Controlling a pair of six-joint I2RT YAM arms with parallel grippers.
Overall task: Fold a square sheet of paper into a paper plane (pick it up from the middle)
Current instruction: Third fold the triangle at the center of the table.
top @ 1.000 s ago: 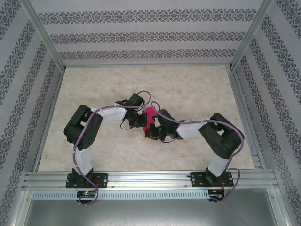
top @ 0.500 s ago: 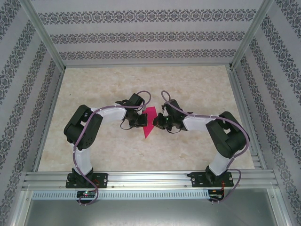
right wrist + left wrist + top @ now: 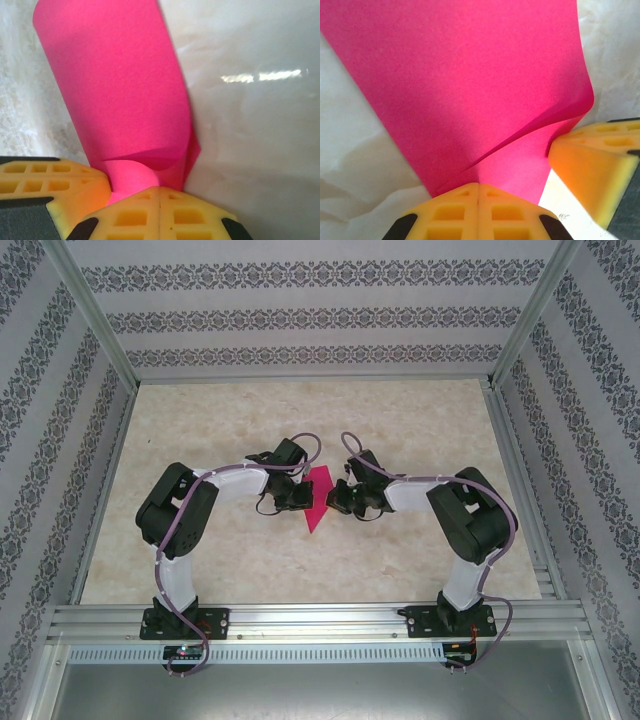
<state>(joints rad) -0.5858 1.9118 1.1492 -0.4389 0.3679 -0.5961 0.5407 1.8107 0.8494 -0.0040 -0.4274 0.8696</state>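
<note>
The magenta-pink sheet of paper [image 3: 318,500] lies partly folded at mid-table, tapering to a point toward the near edge. My left gripper [image 3: 302,498] sits at its left edge, and my right gripper [image 3: 336,502] at its right edge. In the left wrist view the paper [image 3: 470,85] has two layers that meet at my left gripper [image 3: 478,186], which is shut on them. The right gripper's yellow finger [image 3: 590,170] touches the curled edge. In the right wrist view the paper [image 3: 115,95] bulges in a loop above my right gripper [image 3: 159,190], shut on its near edge.
The pale marble-look tabletop [image 3: 420,430] spreads around the paper. Patterned walls and an aluminium frame [image 3: 520,490] enclose it on three sides. Both arms bend inward, their wrists nearly meeting at the middle.
My right gripper has swung up and to the right, from over the paper's lower part to its right edge. The paper now shows as a pointed shape. The left arm stayed put.
</note>
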